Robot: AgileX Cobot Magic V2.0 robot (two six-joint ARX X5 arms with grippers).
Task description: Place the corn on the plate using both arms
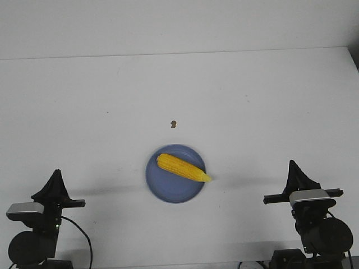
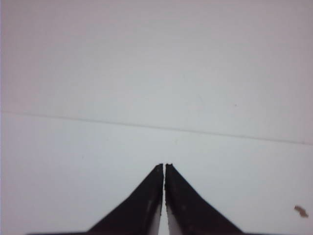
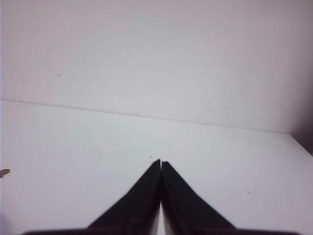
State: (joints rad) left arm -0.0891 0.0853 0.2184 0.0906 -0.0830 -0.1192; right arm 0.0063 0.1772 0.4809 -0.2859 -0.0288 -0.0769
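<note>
Bright yellow tapered corn cob (image 1: 183,168) lies across round periwinkle-blue plate (image 1: 162,190), tip overhanging the rim; left claw (image 1: 56,181) and right claw (image 1: 293,172) closed, empty, well apart at white bench (image 1: 252,101) near edge

Two black robot arms sit folded low at the near edge of the desk, one at each front corner, each carrying a grey camera block and trailing black cable. The left gripper (image 1: 55,175) points upward and away, its jaws drawn together to a narrow slit and holding nothing. The right gripper (image 1: 292,166) mirrors it, jaws pressed tip to tip (image 3: 160,162), likewise empty above bare desk.
</note>
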